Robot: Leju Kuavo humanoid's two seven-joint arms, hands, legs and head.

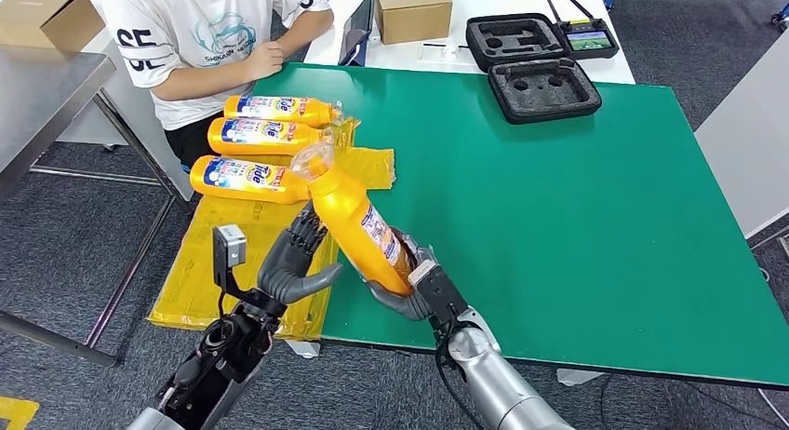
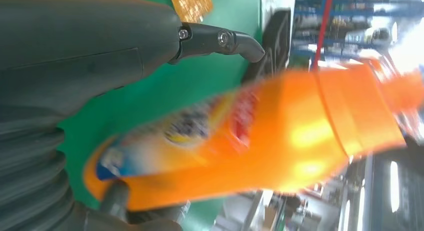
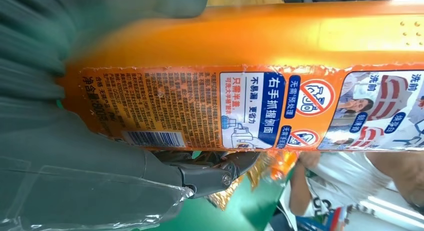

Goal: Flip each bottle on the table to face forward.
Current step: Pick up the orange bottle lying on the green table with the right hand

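The right robot hand (image 1: pixel 409 290) grips the base of an orange Tide detergent bottle (image 1: pixel 352 216), lifted off the green table (image 1: pixel 577 197) and tilted, cap end pointing away from the robot hand, back label showing toward its wrist. The left robot hand (image 1: pixel 296 262) hangs just beside the bottle, fingers apart and holding nothing. Beyond it, three more Tide bottles (image 1: pixel 256 132) lie label-up on yellow plastic wrap (image 1: pixel 372 160), near a seated person (image 1: pixel 209 39).
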